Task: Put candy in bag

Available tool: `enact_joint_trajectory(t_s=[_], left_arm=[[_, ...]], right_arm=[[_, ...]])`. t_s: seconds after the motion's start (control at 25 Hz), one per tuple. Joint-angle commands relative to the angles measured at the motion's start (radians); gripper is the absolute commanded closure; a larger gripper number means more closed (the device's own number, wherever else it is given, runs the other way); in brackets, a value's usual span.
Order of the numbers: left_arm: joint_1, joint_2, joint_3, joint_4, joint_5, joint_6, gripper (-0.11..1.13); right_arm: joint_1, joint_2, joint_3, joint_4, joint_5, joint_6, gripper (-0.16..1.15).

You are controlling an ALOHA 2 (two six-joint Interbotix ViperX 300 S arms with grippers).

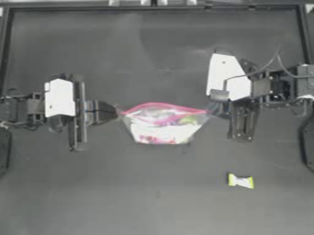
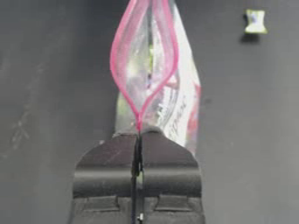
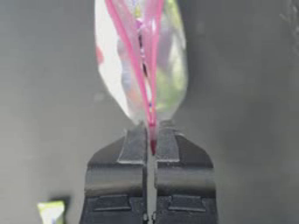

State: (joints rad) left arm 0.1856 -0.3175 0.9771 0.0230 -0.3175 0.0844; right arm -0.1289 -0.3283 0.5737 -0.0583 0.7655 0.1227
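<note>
Now bag pinched both ends — candy on dark table.

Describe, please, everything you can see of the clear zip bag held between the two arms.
The bag is clear, soft plastic with a pink seal strip along its rim and colourful sweets showing through. It sits mid-table, stretched between the arms: the left hand is shut on one end of the rim, the right hand on the other. Its mouth bows slightly open between the pink strips. The candy lies apart, outside it.
</note>
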Motion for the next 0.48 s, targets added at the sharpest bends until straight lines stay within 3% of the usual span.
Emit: enact_joint_trajectory(t_s=[0.04, 0.48], left_arm=[[-0.005, -0.041, -0.021, 0.000, 0.003, 0.000, 0.98], [-0.018, -0.034, -0.006, -0.005, 0.005, -0.003, 0.98]], right_arm=[[0.015, -0.021, -0.032, 0.005, -0.009, 0.003, 0.93], [0.052, 0.026, -0.020, 0.005, -0.052, 0.031, 0.93]])
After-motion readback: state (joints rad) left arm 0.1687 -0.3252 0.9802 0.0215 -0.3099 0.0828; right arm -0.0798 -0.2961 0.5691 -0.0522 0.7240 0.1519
